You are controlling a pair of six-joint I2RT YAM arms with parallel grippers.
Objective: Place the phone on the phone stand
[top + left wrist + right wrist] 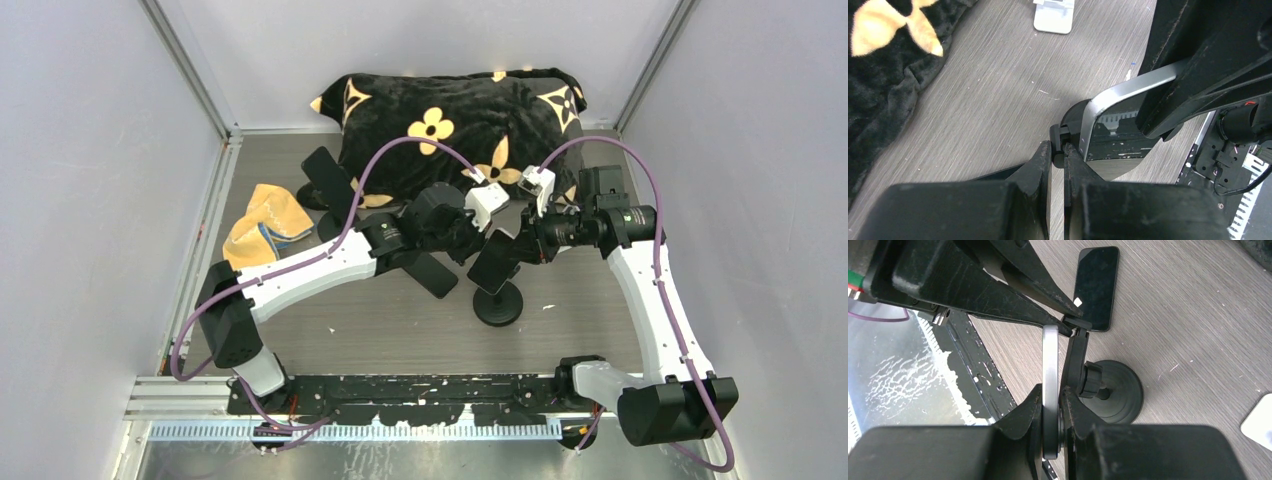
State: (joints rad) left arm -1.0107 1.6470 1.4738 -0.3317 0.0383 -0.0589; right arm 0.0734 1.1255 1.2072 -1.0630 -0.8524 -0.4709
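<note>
**Q:** Where is the phone, and what is holding it?

**A:** The phone (pixel 1050 365) is off the table and seen edge-on, directly above the round foot of the phone stand (pixel 498 303). Its back is close against the stand's black plate. My right gripper (pixel 1051 392) is clamped across its thickness, one pad on each flat face.

**Q:** And the left gripper?

**A:** My left gripper (pixel 1058 147) reaches in from the stand's left. Its jaws are drawn in on a small black tab at the cradle's lip, and the sliver of gap between the tips is filled by that tab. I read this as steadying the stand.

**Q:** How will the phone handle?

**A:** My judgement is a rigid slab with no flex. It has a rounded metal rim and smooth faces, so it is slick. It should be dense for its bulk, and the glass will not forgive a drop or a point load.

**Q:** Where is the best hold?

**A:** On the flat faces, with the pads well in from the rim. A pinch on the curved metal edge would likely squirt it out. Grip should be firm but not crushing.

**Q:** What are the risks at the stand?

**A:** The plate sits on a ball joint over a small foot. I expect it to swivel or tip if the phone pushes sideways, so the left hold matters.

**Q:** Anything that could be confused with it?

**A:** A second phone (pixel 1095 287) lies flat on the table (pixel 400 320), just left of the stand's foot. It is not the one I am holding.
</note>
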